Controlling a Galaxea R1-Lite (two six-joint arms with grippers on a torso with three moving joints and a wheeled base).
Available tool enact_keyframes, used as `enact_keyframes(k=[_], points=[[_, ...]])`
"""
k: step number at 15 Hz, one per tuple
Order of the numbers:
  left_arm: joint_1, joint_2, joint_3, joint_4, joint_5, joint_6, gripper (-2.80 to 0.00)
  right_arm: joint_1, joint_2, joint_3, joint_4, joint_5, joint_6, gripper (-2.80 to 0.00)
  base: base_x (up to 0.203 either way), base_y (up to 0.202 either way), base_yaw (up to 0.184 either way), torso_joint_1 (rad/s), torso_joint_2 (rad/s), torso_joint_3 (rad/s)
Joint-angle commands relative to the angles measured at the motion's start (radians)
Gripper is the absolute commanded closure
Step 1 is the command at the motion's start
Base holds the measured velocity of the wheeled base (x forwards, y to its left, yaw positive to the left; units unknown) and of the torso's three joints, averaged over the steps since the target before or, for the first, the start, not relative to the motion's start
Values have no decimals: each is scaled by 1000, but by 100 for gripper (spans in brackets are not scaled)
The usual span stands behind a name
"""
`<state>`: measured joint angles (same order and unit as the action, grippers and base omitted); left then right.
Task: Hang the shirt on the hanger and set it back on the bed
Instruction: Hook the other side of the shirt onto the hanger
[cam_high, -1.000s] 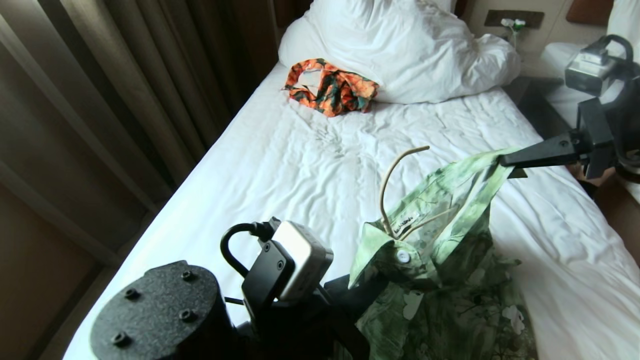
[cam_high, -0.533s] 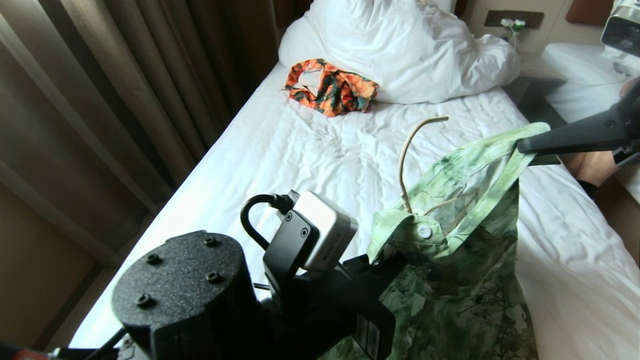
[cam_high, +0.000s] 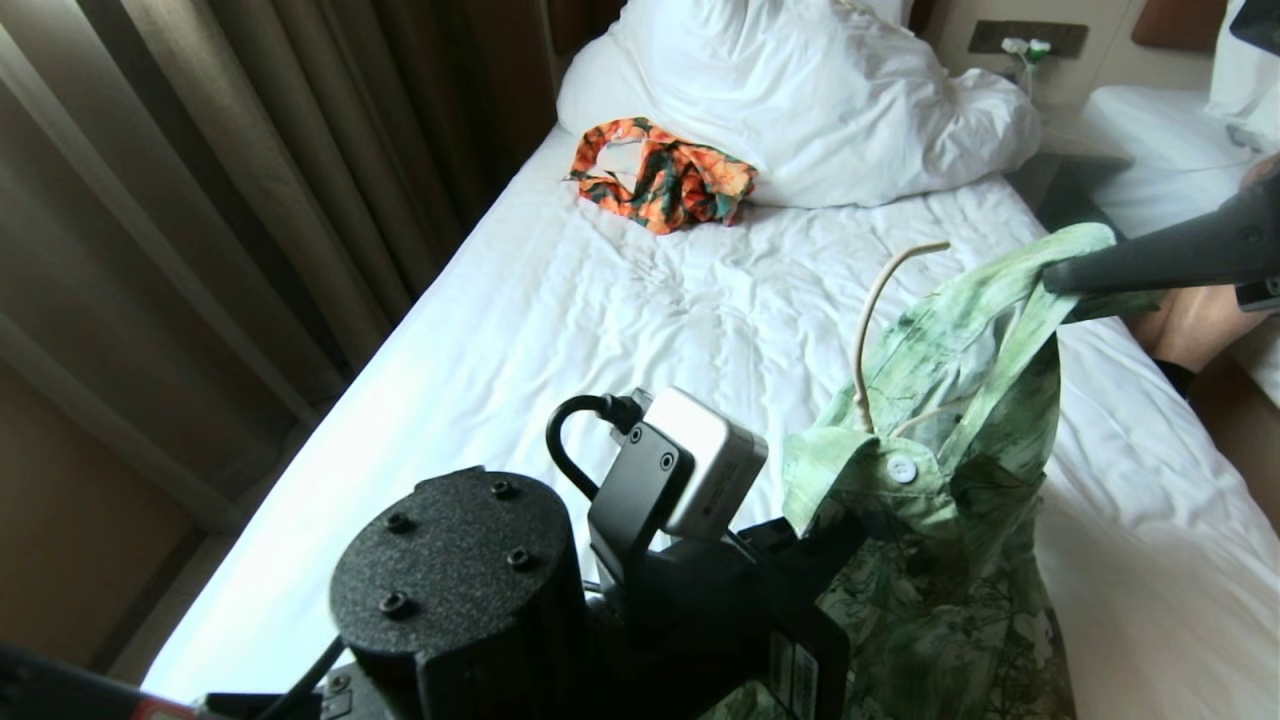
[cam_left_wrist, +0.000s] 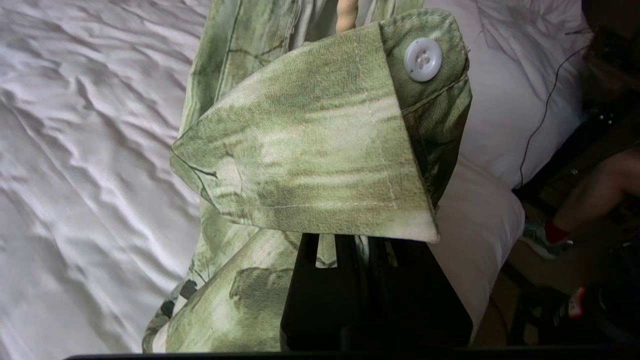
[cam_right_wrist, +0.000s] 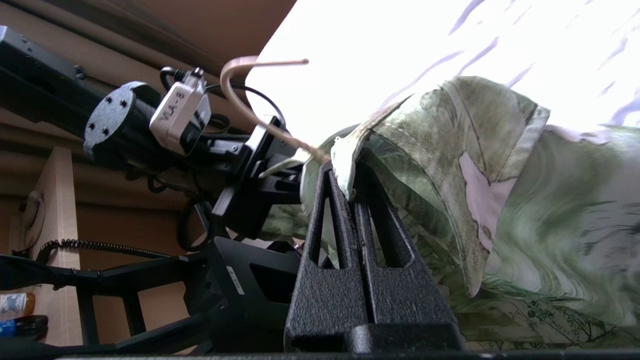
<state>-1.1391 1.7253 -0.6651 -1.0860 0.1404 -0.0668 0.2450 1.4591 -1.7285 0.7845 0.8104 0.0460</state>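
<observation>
Both grippers hold the shirt (cam_high: 940, 520) up above the bed (cam_high: 640, 330): the left gripper (cam_left_wrist: 350, 245) is clamped on the fabric under the buttoned collar, and the right gripper (cam_right_wrist: 350, 185) is pinched shut on the far shoulder edge. The hanger (cam_high: 880, 330) sits inside the neck, its hook poking up out of the collar.

I note thin cream wire hanger (cam_high: 868, 330) frame hidden inside green floral button-up shirt (cam_high: 950, 560); shirt hem cut off at head view's lower edge.
</observation>
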Motion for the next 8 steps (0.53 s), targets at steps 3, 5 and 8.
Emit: enact_keyframes(k=[3,5,8], points=[[57,129,-108,-111,-48,2,0,13,0,5,6,6,-6,0,0,0,0,0,0,0],[67,179,-177,-119,-65,1,0,14,-3,3,6,6,-49,0,0,0,0,0,0,0],[70,220,-260,-121,-67,2,0,28,-29,5,6,8,-60,0,0,0,0,0,0,0]])
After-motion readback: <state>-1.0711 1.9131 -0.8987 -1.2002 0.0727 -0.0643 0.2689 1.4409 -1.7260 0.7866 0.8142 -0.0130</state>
